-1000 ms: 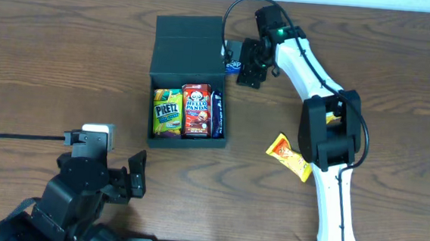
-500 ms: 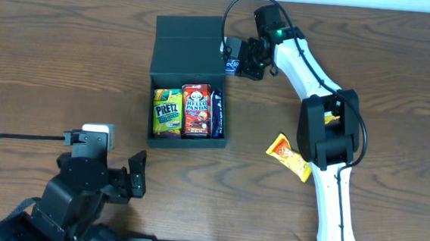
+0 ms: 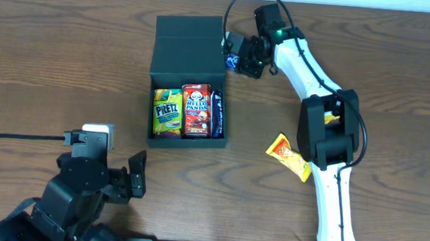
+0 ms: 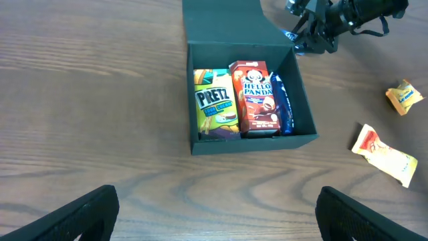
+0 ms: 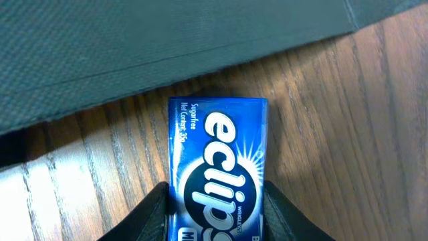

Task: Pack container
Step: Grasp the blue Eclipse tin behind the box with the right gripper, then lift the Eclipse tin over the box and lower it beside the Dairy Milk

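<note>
Right wrist view showed the right end effector (image 5: pixel 217 224) closed on a blue mint pack (image 5: pixel 217 154), with a finger (image 5: pixel 152 213) pressed against each long side. The pack's free end pointed at the dark lid (image 5: pixel 167 47) and stopped just short of it, with bare wood between them. Whether the pack touched the surface (image 3: pixel 67 64) could not be told.

Overhead, this grip sat near the far edge, just beside the right side of the lid. The box (image 3: pixel 187 142) lay open toward the middle of the far edge, its lid folded back flat toward that edge. Inside, side by side, were a green-and-yellow Pretz carton (image 3: pixel 168 112), a red Hello Panda carton (image 3: pixel 197 110) and a dark blue packet (image 3: pixel 217 114) set on edge against the right wall. An orange-yellow packet (image 3: pixel 288 157) lay toward the right edge, well apart from the box. Near the near left corner, the left end effector (image 4: pixel 217 197) was spread wide above the wood.
</note>
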Available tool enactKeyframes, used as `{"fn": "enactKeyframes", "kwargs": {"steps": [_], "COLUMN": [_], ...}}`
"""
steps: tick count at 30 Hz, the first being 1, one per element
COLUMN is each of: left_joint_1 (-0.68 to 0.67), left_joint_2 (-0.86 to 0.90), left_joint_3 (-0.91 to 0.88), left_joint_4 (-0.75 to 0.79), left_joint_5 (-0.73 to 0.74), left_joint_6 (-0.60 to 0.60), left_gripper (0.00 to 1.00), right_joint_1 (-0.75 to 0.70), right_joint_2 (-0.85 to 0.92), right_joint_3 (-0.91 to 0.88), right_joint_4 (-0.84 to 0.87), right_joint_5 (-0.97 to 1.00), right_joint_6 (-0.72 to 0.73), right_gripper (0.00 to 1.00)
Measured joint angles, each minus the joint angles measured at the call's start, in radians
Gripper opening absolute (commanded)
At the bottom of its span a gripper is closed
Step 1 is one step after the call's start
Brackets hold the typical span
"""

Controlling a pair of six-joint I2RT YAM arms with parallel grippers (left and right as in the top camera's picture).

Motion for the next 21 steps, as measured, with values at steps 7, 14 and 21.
{"fn": "enactKeyframes", "kwargs": {"steps": [7,14,21], "left_joint_1": [0.0,0.0,0.0], "left_joint_2": [0.0,0.0,0.0], "left_joint_3": [0.0,0.0,0.0], "left_joint_4": [0.0,0.0,0.0], "left_joint_5": [0.0,0.0,0.0], "left_joint_6": [0.0,0.0,0.0], "left_gripper": [0.95,0.95,0.95], "right_joint_1": [0.0,0.0,0.0], "right_joint_2": [0.0,-0.006,-0.103], "right_joint_3": [0.01,0.09,0.092], "right_joint_4": [-0.007,-0.093,-0.169], "right_joint_5": [0.01,0.013,0.013], "right_joint_6": [0.177,0.367,0.588], "right_gripper": [0.01,0.01,0.01]}}
